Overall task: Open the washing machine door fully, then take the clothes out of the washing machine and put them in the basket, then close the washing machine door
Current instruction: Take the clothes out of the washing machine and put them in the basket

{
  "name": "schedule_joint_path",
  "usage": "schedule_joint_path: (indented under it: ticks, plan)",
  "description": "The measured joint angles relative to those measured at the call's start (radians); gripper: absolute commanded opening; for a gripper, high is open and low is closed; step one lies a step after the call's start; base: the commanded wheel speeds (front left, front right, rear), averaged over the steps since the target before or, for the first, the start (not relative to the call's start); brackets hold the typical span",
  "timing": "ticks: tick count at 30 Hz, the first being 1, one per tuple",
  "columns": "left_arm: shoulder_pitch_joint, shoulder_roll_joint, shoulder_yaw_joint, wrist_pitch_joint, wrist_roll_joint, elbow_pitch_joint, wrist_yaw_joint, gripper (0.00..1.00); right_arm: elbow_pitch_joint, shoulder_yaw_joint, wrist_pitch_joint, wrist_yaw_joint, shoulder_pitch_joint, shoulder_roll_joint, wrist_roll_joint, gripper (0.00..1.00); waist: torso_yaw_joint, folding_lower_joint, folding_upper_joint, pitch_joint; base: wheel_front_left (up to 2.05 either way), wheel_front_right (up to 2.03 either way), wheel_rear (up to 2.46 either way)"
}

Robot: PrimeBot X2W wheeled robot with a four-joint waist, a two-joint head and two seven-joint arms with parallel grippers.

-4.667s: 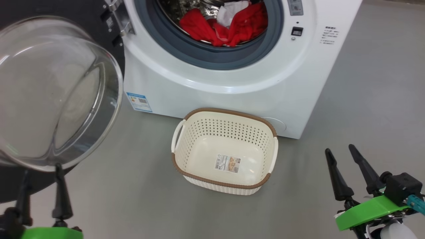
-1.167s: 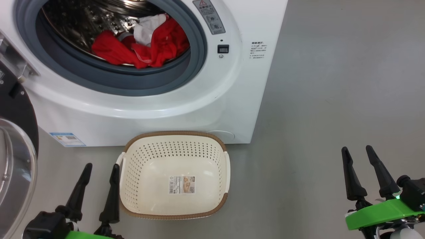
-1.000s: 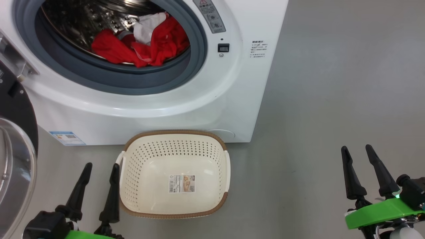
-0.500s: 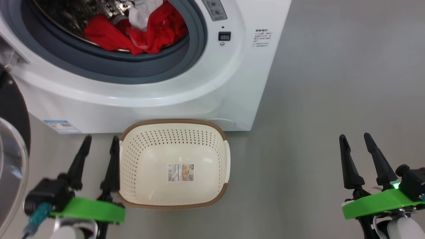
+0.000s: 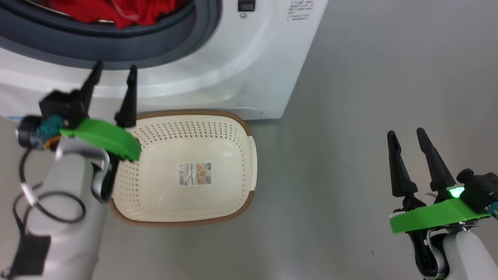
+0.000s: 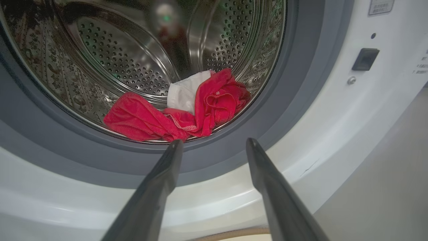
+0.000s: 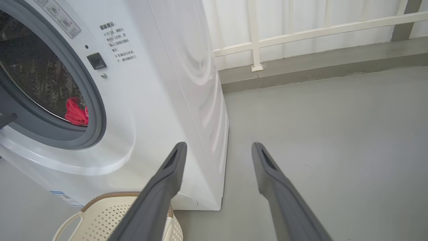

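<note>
Left hand (image 6: 214,141) spread before crumpled red-and-white clothes (image 6: 217,100) in steel drum (image 6: 133,63).

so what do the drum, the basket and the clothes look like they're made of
The drum: likely stainless steel, polished; it mirrors its surroundings and is punched with rows of small holes.
The basket: probably moulded plastic, cream and slightly glossy, with regular perforations and a brown woven-look rim.
The clothes: thin soft fabric, matte red with a white part; they crumple in folds.
</note>
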Motion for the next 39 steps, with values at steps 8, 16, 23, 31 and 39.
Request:
schedule_joint_path:
  ticks: [8,16,23,31,39]
  plan:
    - [-0.292,0.045,-0.036,0.051,-0.04,0.219,0.0,1.0,-0.01,0.007,0.0,0.0,-0.049,0.014,0.0,1.0,-0.048,0.0,0.0,0.092,0.0,0.0,0.0]
    - [-0.458,0.082,-0.11,0.107,-0.072,0.357,0.0,1.0,-0.02,0.017,0.0,0.0,-0.092,0.02,0.009,1.0,-0.091,0.0,0.0,0.175,0.0,0.0,0.0]
    - [-0.553,0.105,-0.157,0.124,-0.091,0.413,0.0,1.0,-0.024,0.03,0.0,0.0,-0.12,0.021,0.022,1.0,-0.117,0.0,0.0,0.227,0.0,0.0,0.0]
    - [-0.629,0.146,-0.195,0.114,-0.093,0.49,0.0,1.0,-0.032,0.057,0.0,0.0,-0.14,0.021,0.034,1.0,-0.153,0.0001,0.0,0.272,0.0,0.0,0.0]
    - [-0.663,0.162,-0.232,0.109,-0.093,0.542,0.0,0.84,-0.04,0.061,0.0,0.0,-0.141,0.021,0.035,1.0,-0.181,0.0,0.0,0.294,0.0,0.0,0.0]
